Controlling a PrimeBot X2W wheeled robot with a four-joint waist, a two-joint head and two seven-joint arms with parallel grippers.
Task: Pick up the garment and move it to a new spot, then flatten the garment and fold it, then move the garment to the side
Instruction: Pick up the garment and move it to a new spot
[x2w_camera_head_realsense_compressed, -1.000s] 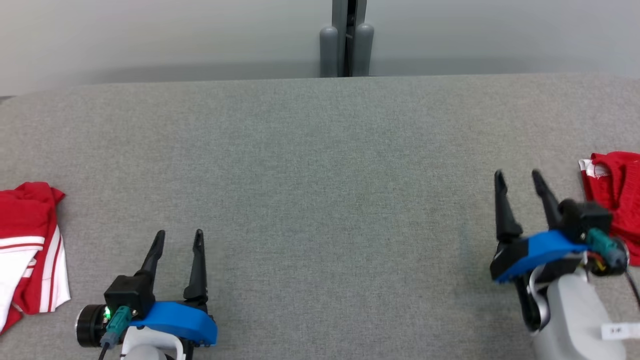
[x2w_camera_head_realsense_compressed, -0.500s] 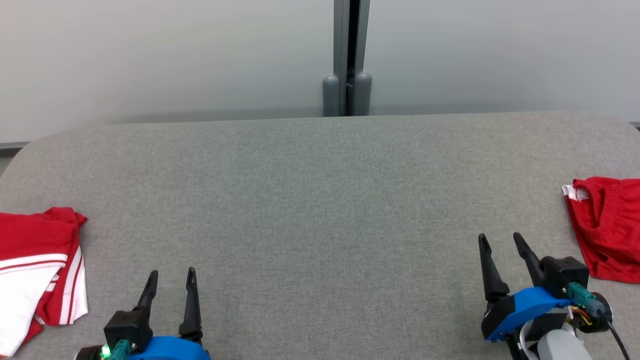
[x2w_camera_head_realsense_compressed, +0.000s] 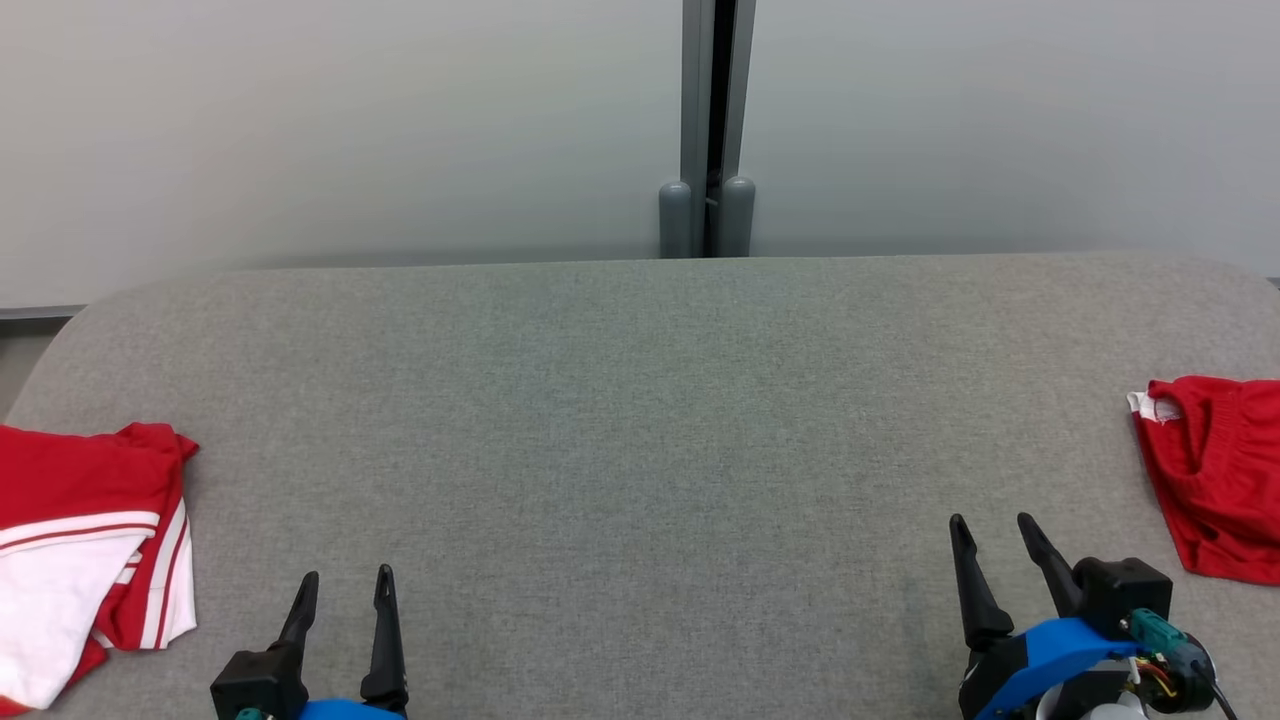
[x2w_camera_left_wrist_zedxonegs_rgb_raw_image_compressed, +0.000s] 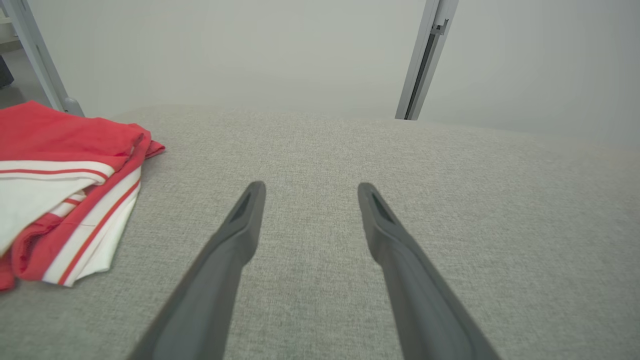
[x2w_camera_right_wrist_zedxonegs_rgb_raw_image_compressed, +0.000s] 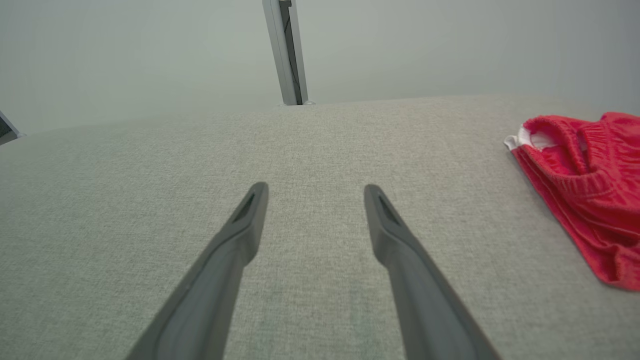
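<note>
A red garment with a white collar tag lies crumpled at the table's right edge, and the right wrist view has the red garment at its right. A folded red-and-white garment rests at the left edge, also in the left wrist view as the red-and-white garment. My right gripper is open and empty, low at the right, left of the red garment and apart from it. My left gripper is open and empty at the lower left, right of the folded garment. Bare cloth lies between my left gripper and my right gripper fingers alike.
The grey fabric-covered table has rounded far corners and a pale wall behind it. A grey vertical post with two round feet stands behind the far edge at the middle.
The camera has tilted up, so the whole picture slid down. Beyond that, the right gripper has drawn back toward me, away from the red garment; the left drew back slightly. Both stay open.
</note>
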